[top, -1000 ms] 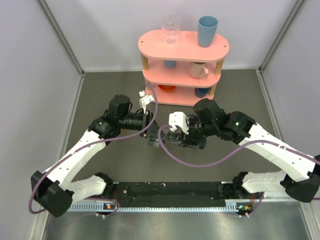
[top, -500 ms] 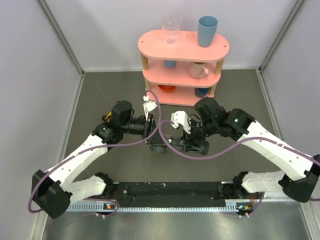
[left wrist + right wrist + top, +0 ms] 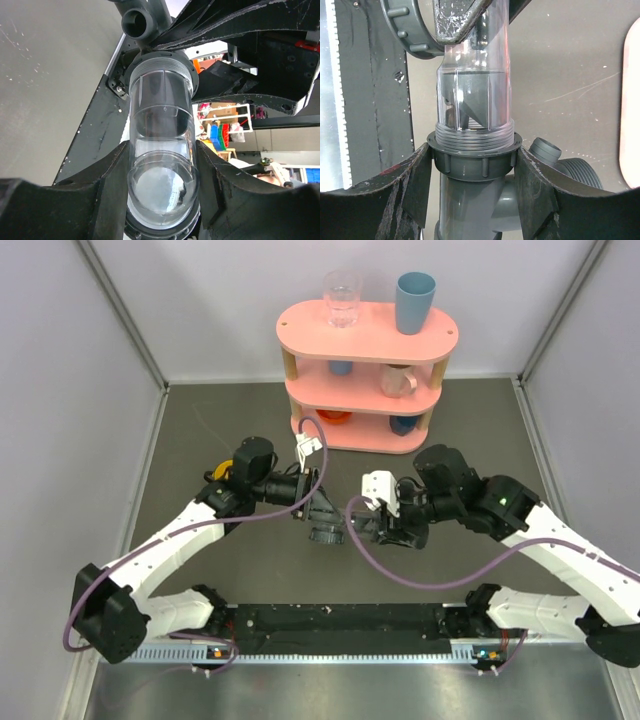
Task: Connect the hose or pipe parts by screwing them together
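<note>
Two parts meet end to end: tube [image 3: 161, 150] clamped between my left fingers [image 3: 85, 200], T-fitting [image 3: 472, 167] clamped between my right fingers [image 3: 405, 200].

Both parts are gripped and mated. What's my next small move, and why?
Probably a small tightening twist of the clear tube with the left gripper, while the right gripper holds the grey T-fitting by its collar. A band of thread shows above the collar, so the joint looks not fully seated.
</note>
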Robot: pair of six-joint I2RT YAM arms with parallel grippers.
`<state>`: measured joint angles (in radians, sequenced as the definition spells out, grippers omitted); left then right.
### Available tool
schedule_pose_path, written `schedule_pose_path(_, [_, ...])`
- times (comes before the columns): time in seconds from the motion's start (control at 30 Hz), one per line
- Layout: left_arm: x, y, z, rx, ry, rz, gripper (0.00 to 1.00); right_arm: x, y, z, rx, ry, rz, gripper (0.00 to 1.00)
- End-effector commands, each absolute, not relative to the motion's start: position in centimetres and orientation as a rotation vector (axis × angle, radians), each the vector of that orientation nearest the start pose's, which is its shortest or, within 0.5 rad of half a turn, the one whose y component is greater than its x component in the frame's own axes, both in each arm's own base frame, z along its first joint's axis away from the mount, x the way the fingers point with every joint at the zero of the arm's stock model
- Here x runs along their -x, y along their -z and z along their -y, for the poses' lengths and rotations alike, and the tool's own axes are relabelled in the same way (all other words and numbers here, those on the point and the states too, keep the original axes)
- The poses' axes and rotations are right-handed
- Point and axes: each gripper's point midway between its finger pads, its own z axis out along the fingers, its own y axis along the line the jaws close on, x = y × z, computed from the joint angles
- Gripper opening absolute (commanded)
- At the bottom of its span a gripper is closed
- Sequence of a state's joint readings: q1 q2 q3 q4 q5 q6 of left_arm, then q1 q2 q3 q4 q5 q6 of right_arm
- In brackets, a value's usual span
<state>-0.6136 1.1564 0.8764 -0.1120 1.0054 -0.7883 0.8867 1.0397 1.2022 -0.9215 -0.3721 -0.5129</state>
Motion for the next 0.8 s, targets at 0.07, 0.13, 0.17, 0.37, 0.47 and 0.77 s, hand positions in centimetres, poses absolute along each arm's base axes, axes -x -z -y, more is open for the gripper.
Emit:
schedule_pose_path(0.07, [-13.5, -29.7, 31.1, -0.618, 1.947, -2.129, 0.00, -14.7, -31.3, -28.5, 1.601, -0.666, -1.235, 0.00])
schedule_pose_path(0.13, [-13.6, -29.2, 31.3, -0.604, 1.941, -2.184, 0.00, -14.8, -31.7, -28.5, 1.601, -0.658, -1.227, 0.00])
schedule_pose_path(0.17, [-13.7, -29.2, 31.3, -0.603, 1.933, -2.187, 0.00, -14.9, -31.7, -28.5, 1.600, -0.655, -1.229, 0.00])
schedule_pose_path(0.37, [-14.3, -30.2, 31.3, -0.677, 1.858, -2.068, 0.00, -14.5, -32.1, -29.1, 1.615, -0.695, -1.212, 0.00])
schedule_pose_path(0.47, [-14.0, -30.1, 31.2, -0.753, 1.845, -1.998, 0.00, -14.1, -32.5, -29.6, 1.620, -0.734, -1.203, 0.00])
schedule_pose_path(0.77, [-14.4, -29.5, 31.4, -0.938, 1.737, -1.852, 0.00, -13.2, -33.1, -30.5, 1.628, -0.834, -1.200, 0.00])
